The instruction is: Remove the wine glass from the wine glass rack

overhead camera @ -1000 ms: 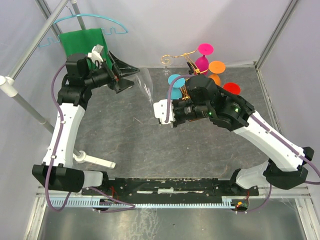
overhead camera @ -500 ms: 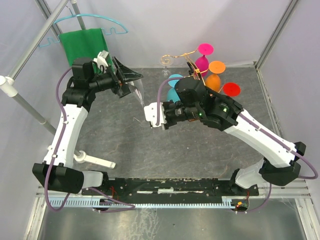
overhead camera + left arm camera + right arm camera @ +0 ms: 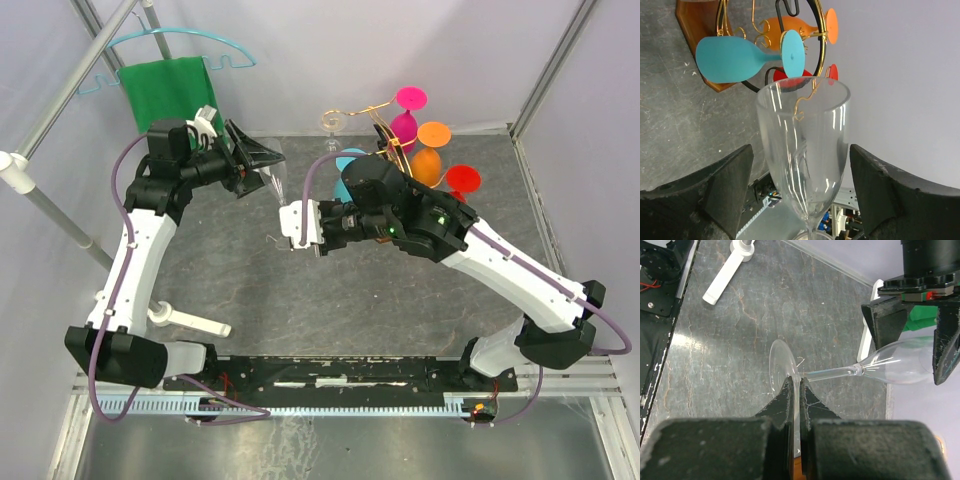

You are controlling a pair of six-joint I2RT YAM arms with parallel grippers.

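Wine glass (image 3: 900, 365) already taken off wine glass rack (image 3: 687, 30), held in air. Foot pinched by right jaws. Bowl sat between wide left jaws, not touched. Set-down likely left.

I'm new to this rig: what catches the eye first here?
A clear wine glass hangs sideways between the arms, its foot pinched by the right gripper, its bowl between the open fingers of the left gripper. At the back, the wine glass rack carries bright coloured glasses.
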